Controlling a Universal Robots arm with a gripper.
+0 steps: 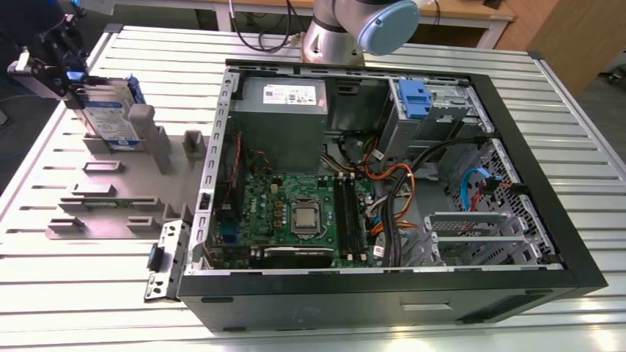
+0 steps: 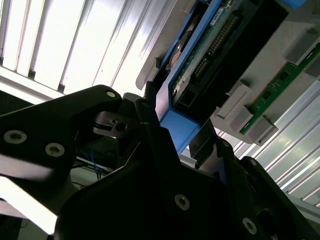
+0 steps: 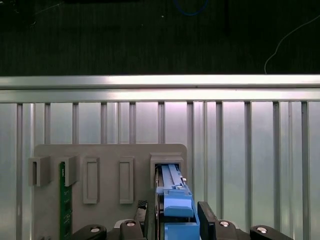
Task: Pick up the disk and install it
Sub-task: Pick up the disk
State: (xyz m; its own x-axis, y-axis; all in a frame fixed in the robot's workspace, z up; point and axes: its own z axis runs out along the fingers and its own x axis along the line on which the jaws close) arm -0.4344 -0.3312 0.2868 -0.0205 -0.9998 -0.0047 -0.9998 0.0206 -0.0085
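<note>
A slatted aluminium table carries everything, with a dark floor beyond its far edge in the first wrist view. An open computer case fills the middle and right of the exterior view. Inside it I see the green motherboard and the grey power supply. The arm rises at top centre, behind the case.

A grey fixture plate with several slotted holders lies on the table at the exterior view's left. The disk stands on edge in one holder at the upper left of that frame, its white-and-blue label facing the camera.

The tool sits at the disk's outer end, well apart from the case. In the first wrist view the tool straddles the disk across its thin side, with a black finger on each side of the blue frame. I read it as part open around the disk, not yet gripping it, while the disk's lower edge is seated in the holder.

The second wrist view shows the tool at the blue end of the disk, whose circuit-board face is turned to the camera. A green memory module stands in another holder on the plate.
</note>
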